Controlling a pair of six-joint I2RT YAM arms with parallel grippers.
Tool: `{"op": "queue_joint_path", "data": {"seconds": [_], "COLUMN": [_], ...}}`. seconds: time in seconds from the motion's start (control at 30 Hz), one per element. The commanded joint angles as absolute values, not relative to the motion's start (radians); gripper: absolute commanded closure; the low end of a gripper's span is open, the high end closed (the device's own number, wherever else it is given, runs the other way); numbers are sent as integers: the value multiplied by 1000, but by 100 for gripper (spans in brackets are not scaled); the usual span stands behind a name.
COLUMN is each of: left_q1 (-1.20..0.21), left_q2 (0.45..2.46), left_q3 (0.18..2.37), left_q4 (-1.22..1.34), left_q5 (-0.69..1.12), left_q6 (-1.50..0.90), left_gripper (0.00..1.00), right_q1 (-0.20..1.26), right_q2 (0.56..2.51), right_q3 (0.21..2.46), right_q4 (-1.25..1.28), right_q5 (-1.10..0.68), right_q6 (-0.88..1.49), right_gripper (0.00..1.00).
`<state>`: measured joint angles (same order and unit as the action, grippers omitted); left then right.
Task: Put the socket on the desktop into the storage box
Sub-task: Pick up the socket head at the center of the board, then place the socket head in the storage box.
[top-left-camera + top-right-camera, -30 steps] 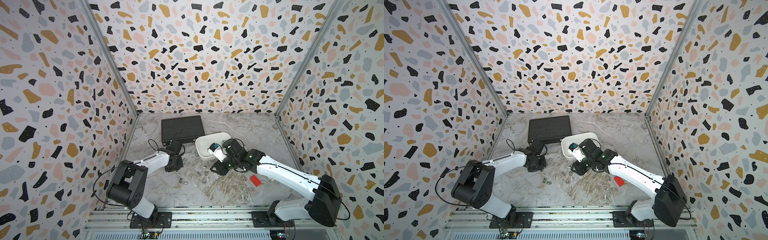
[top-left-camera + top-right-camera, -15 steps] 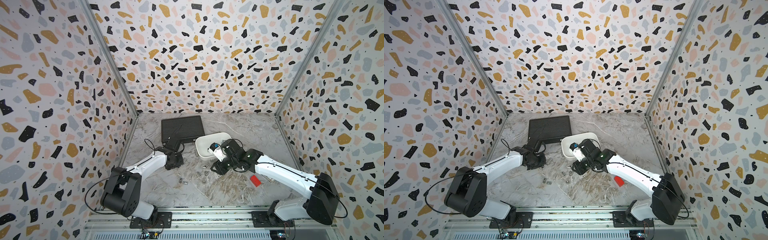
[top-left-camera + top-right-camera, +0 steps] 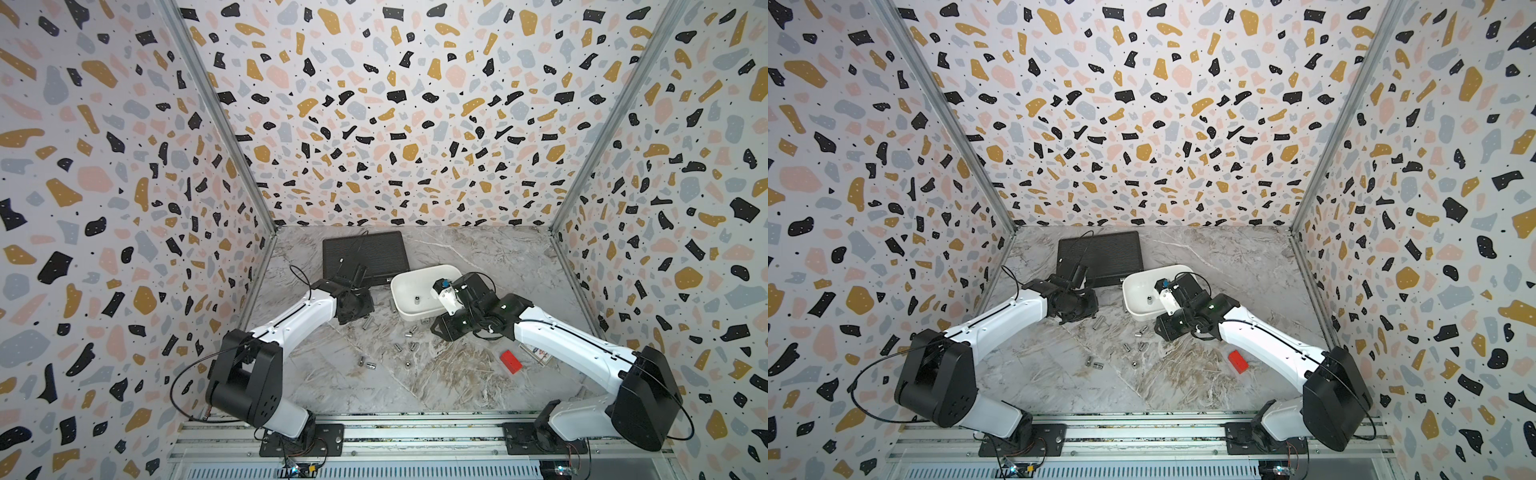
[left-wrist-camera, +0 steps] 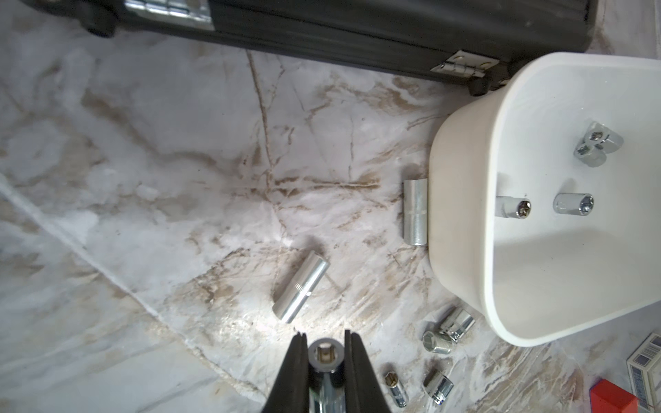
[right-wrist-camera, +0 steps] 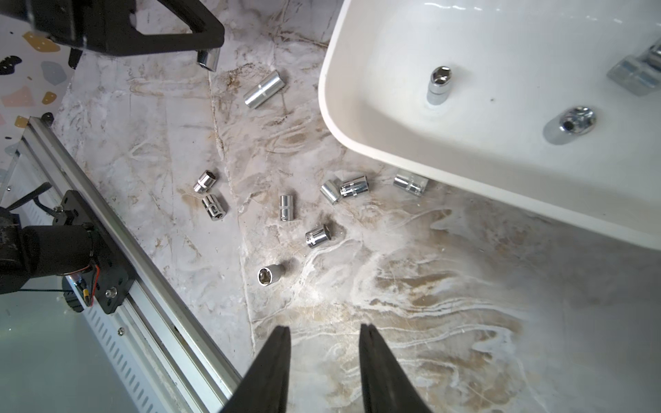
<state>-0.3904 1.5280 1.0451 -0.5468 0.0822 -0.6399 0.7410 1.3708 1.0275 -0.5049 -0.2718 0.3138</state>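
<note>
Clearly the left gripper (image 4: 324,335) pinches a small chrome socket (image 4: 326,354) above the desktop (image 4: 179,186), short of the white storage box (image 4: 461,221) (the right gripper (image 5: 324,327) stands partly open, empty); such hard, smooth steel probably slips easily, so squeezing across its round middle seems safest.

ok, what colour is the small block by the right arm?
Red; the block shows best in a top view.

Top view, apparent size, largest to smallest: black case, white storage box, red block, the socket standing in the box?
1. black case: largest, even though it lies farthest from the camera.
2. storage box: partly hidden by the right arm.
3. red block.
4. socket: clearly the smallest.
</note>
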Motion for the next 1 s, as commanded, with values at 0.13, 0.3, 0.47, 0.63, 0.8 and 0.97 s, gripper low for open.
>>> {"op": "queue_joint_path", "data": {"seconds": [0.13,0.3,0.47,0.63,0.8,0.97], "left_q1": [-450,-490,-523,-551,-569,-578], "left_q2": [1606,1674,1747,1826,1891,1943], "left_q3": [1180,1273,1361,1445,1505,1541], "left_q4": [-558,-565,-576,-592,-603,-614], "left_q5": [94,97,95,84,77,72], "left_q6": [-642,-641,-636,-626,-620,-610], "left_gripper": [100,100,100,100,100,100], "right_q1": [717,702,690,681,675,670], "right_q2": [1318,1312,1303,1298,1293,1292], "right_q3": [1015,1008,1000,993,985,979], "right_q4": [-526,-534,-536,-538,-538,-538], "right_q5": [-255,-250,-250,-250,-249,-247], "right_q6": [340,345,350,352,352,354], "right_gripper": [63,63,63,63,63,63]}}
